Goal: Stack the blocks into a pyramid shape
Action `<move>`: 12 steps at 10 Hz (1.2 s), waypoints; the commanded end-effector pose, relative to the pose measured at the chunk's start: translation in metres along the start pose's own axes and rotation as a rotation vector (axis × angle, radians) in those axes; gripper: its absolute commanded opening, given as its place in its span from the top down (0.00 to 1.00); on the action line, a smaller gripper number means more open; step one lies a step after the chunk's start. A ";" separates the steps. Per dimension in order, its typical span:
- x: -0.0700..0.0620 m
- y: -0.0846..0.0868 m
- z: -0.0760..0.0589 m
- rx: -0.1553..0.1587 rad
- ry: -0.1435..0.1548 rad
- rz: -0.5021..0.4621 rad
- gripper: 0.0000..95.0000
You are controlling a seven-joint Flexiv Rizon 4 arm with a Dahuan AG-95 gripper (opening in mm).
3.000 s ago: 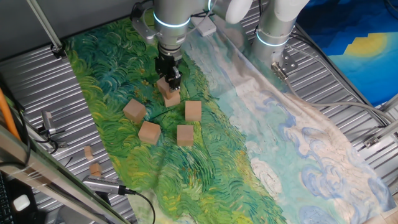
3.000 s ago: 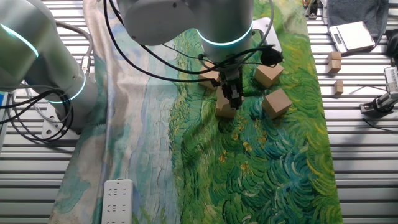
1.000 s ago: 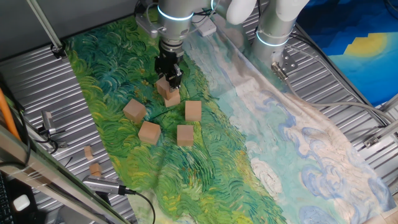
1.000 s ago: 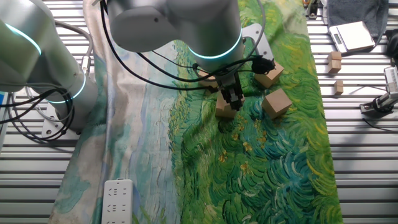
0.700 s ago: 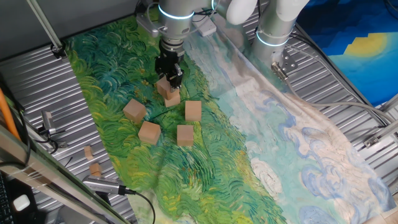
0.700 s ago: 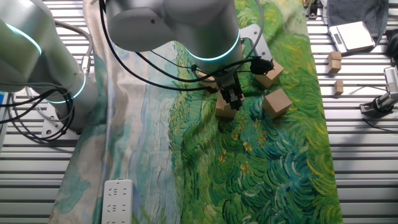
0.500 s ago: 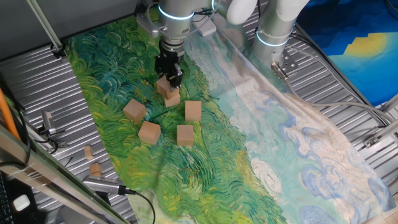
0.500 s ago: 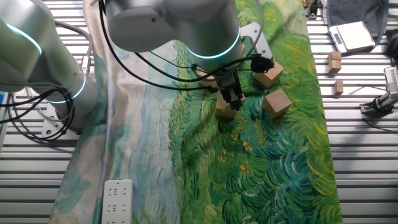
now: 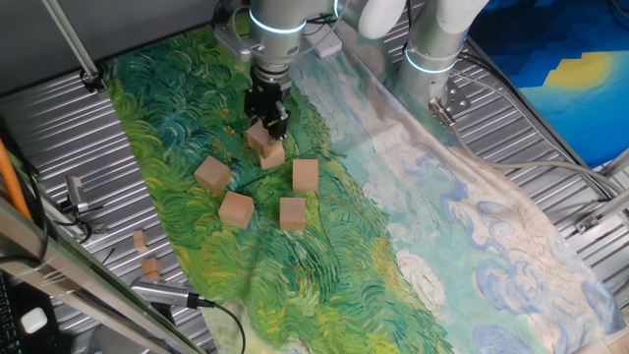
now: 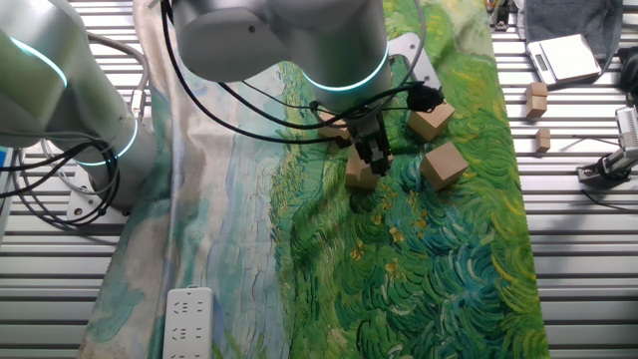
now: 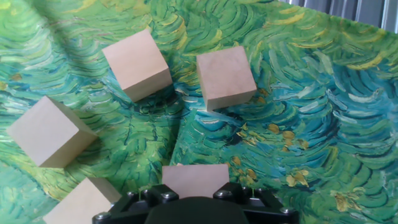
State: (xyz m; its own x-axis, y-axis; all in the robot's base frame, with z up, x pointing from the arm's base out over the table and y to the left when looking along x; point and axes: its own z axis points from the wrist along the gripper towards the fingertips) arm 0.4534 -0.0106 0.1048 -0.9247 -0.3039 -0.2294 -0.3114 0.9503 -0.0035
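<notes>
Light was bright and even across all three views, seemingly from overhead. Blocks (image 11: 225,76) cast short, soft shadows on the cloth (image 9: 324,246). The hand view was sharp mid-frame, dark and blurred along its bottom edge. No glare showed.

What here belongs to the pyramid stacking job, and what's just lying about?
Part of the job:
wooden blocks
gripper

Lying about:
two small wooden bits on the metal slats
white power strip
grey box
</notes>
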 end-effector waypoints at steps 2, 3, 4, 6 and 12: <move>-0.003 0.003 -0.017 -0.001 0.025 -0.018 0.40; -0.004 0.004 -0.022 0.005 0.030 -0.026 0.40; -0.006 0.005 -0.028 0.004 0.028 -0.032 0.40; -0.008 0.006 -0.031 0.005 0.022 -0.024 0.40; -0.035 0.004 -0.034 0.002 0.020 0.000 1.00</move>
State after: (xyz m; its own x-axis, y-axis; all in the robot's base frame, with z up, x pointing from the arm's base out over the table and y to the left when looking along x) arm 0.4785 0.0019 0.1504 -0.9300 -0.3036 -0.2070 -0.3099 0.9508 -0.0025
